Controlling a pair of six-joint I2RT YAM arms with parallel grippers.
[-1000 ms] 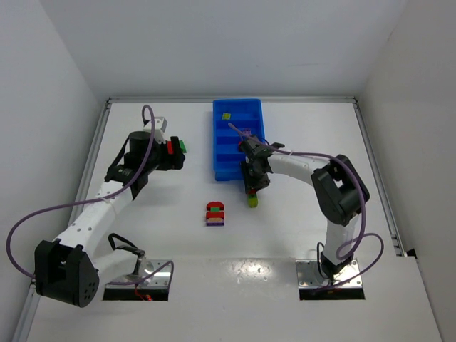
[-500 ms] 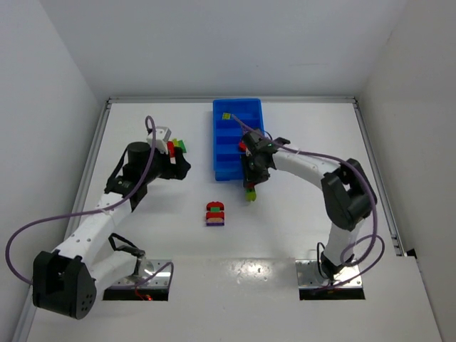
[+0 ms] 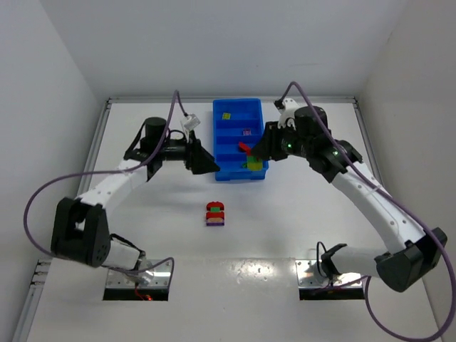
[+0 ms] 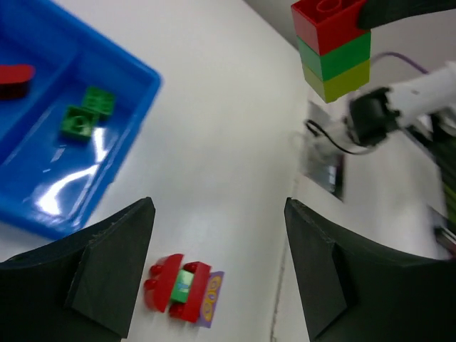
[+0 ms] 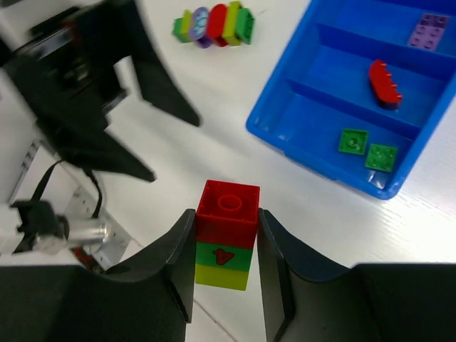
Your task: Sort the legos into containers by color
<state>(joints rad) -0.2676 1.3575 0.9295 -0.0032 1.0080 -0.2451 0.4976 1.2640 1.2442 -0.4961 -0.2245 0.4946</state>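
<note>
My right gripper [image 5: 226, 222] is shut on a stack of red, green and yellow-green legos [image 5: 226, 246] and holds it in the air by the near end of the blue tray [image 3: 221, 153]; the stack also shows in the top view [image 3: 250, 157] and the left wrist view [image 4: 331, 46]. My left gripper [image 4: 219, 214] is open and empty, left of the tray's near corner [image 3: 208, 164]. A red, green and purple cluster [image 3: 215, 214] lies on the table, below the left fingers [image 4: 182, 291]. The tray holds two green bricks [image 5: 367, 148], a red one [image 5: 385, 84], a purple one [image 5: 431, 32] and a yellow-green one [image 3: 226, 115].
A different row of green, yellow, purple and red bricks shows far off in the right wrist view [image 5: 214, 25]. The left arm's dark fingers [image 5: 142, 107] reach towards the held stack. White walls close the table on three sides. The arm bases sit on metal plates [image 3: 331, 274] at the near edge.
My right gripper has lifted the stack off the table and up beside the tray's near end. My left gripper has swung right towards the tray; the red and green bricks at its tip no longer show in the top view.
</note>
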